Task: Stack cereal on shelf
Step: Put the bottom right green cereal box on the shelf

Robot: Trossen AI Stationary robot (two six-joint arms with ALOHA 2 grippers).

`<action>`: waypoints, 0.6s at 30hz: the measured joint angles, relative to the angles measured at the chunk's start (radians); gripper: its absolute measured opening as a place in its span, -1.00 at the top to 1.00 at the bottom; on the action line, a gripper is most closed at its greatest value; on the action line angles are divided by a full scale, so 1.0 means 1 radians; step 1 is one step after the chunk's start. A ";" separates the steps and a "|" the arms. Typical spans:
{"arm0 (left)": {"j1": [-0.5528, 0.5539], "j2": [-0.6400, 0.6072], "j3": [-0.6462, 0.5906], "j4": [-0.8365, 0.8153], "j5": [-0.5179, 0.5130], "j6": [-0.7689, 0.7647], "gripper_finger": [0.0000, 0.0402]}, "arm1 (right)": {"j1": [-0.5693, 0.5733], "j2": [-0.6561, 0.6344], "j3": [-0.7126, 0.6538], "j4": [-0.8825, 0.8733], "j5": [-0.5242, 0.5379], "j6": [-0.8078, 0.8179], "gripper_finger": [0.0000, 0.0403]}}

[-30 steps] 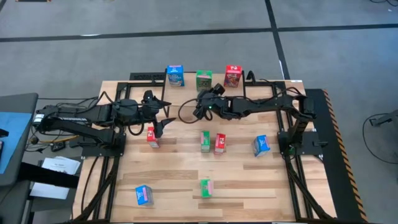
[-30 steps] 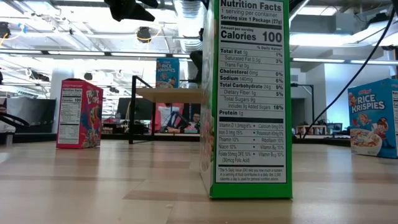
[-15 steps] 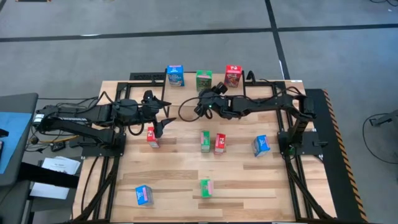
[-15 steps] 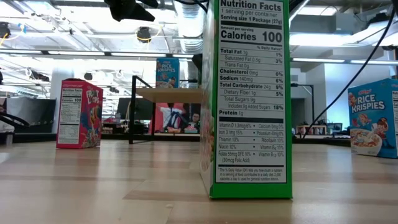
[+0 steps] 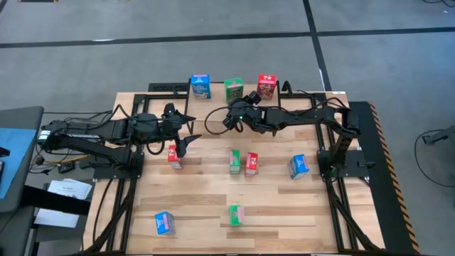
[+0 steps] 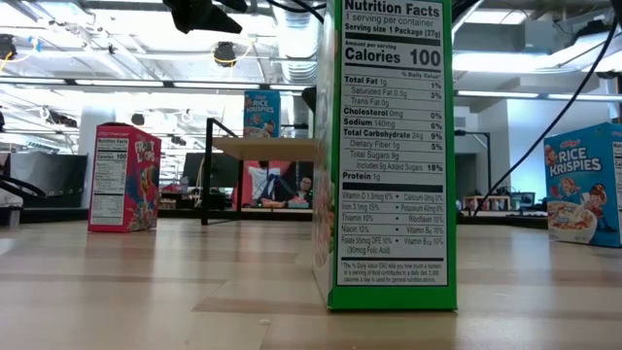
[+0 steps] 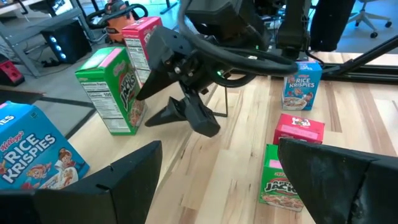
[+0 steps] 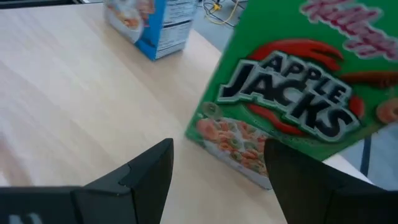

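A blue box (image 5: 200,86), a green box (image 5: 232,90) and a red box (image 5: 266,86) stand in a row on the shelf (image 6: 264,148) at the bench's (image 5: 199,199) far edge. The right fingers (image 5: 235,116), open, sit just before the green box. The left fingers (image 5: 186,135) are open high above another red box (image 5: 174,156).

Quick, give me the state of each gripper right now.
Left gripper: open, holding nothing.
Right gripper: open, empty, next to the green cereal box on the shelf.
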 joint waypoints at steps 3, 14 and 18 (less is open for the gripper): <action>0.000 0.000 0.000 0.000 0.000 0.000 -0.55 | 0.015 0.000 0.000 0.002 -0.028 0.000 -0.37; 0.000 0.000 0.000 0.000 0.000 0.000 -0.55 | 0.031 0.000 0.000 0.091 -0.054 0.002 -0.37; 0.000 0.000 0.000 0.000 0.000 0.000 -0.55 | 0.023 0.000 0.000 0.135 -0.055 0.000 -0.37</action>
